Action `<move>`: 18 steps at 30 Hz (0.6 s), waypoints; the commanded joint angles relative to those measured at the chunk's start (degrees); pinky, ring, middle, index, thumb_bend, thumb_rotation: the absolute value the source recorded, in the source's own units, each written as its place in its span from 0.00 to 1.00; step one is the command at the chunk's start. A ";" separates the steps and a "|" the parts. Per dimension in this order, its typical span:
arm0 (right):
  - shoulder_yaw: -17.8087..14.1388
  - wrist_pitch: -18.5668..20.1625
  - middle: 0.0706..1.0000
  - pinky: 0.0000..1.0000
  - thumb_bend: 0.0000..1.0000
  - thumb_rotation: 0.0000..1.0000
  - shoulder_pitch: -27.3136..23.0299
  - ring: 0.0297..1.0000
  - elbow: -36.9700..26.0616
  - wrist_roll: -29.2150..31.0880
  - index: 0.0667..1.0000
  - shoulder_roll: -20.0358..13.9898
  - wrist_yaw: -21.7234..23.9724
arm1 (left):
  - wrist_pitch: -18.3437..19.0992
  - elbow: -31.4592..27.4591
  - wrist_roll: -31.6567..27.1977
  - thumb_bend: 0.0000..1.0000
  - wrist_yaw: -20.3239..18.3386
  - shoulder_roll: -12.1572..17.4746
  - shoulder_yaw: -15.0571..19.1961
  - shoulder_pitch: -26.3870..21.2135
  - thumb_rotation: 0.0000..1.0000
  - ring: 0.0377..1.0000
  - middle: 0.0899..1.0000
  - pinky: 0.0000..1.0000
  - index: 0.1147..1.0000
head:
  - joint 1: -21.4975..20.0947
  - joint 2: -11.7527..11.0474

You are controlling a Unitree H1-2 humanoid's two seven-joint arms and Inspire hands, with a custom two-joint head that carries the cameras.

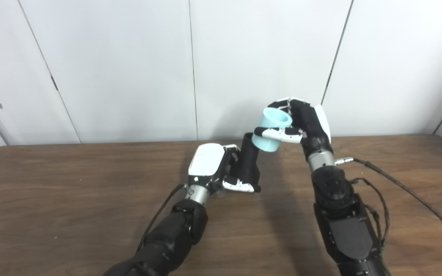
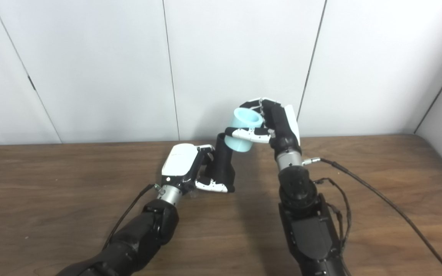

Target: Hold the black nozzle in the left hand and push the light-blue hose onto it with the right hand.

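Both arms reach up over the brown tabletop (image 1: 52, 199). Closer in, the left hand (image 1: 221, 168) has its fingers wrapped tight around the nozzle (image 1: 249, 161), held upright. Just past it, the right hand (image 1: 301, 124) grips the hose (image 1: 271, 130), tilted, its low end by the nozzle's top. I think it should straighten up, then push down slowly.
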 commanded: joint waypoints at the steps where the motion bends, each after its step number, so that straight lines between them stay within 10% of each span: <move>1: -1.39 -5.96 0.44 0.34 0.52 0.00 -6.93 0.41 -0.34 -0.01 0.46 -0.25 -3.31 | 1.09 8.75 -0.87 0.52 0.94 1.40 -1.62 13.80 0.00 0.49 0.38 0.57 0.45 | -0.03 -0.03; 18: -0.85 -6.20 0.44 0.35 0.52 0.00 -9.14 0.41 0.63 -0.25 0.46 0.64 -5.93 | 1.41 9.06 -0.89 0.52 0.35 1.72 -2.25 13.86 0.00 0.47 0.37 0.56 0.45 | -0.27 -0.18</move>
